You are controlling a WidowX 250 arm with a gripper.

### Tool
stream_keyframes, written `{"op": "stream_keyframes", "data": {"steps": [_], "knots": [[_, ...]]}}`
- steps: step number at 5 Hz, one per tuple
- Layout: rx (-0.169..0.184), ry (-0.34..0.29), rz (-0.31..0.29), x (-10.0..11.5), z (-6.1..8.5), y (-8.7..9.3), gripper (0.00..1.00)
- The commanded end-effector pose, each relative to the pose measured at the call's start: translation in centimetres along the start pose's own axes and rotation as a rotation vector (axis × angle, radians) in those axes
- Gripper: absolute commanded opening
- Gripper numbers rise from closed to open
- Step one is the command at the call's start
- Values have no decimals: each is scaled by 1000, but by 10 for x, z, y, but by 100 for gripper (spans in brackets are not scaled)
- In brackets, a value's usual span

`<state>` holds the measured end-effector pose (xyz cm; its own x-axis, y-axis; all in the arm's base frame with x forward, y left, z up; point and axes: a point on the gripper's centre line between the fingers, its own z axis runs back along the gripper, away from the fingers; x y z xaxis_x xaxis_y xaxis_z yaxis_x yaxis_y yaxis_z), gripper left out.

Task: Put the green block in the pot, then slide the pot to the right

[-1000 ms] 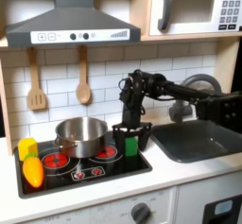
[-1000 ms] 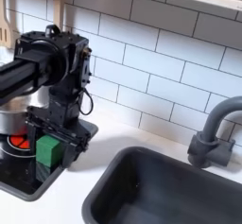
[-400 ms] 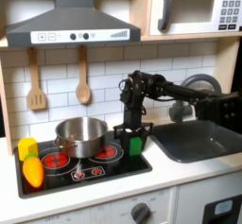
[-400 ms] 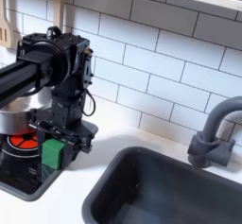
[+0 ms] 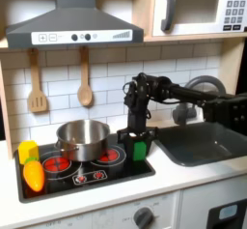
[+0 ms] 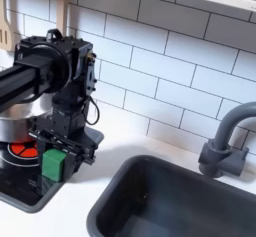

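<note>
The green block (image 5: 139, 153) stands on the right front part of the black stove top (image 5: 92, 176). My gripper (image 5: 138, 146) comes straight down on it, its fingers pressed against the block's two sides. In the second exterior view the green block (image 6: 53, 164) sits between the dark fingers (image 6: 74, 151) of the gripper (image 6: 56, 154), resting on the stove. The shiny silver pot (image 5: 84, 137) stands at the back of the stove between the two red burners, to the first exterior view's left of the gripper and apart from it. An edge of the pot (image 6: 14, 124) shows behind the arm.
A yellow block (image 5: 28, 152) and an orange-yellow toy vegetable (image 5: 34, 175) lie at the stove's left edge. The dark grey sink (image 5: 200, 143) with its faucet (image 6: 224, 139) lies to the right. Wooden utensils (image 5: 85, 86) hang on the tiled wall.
The gripper's fingers have drawn in from a wide straddle to the green block's sides. The block has shifted only slightly on the stove; the pot has not moved.
</note>
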<state>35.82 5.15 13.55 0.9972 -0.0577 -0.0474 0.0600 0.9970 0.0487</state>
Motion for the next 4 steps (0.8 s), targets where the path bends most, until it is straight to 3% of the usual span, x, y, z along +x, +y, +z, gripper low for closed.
{"op": "stream_keyframes", "data": {"steps": [1,4], "knots": [[-1,-45,7,-17,17,5,0],[-22,-111,21,-22,36,24,0]]}}
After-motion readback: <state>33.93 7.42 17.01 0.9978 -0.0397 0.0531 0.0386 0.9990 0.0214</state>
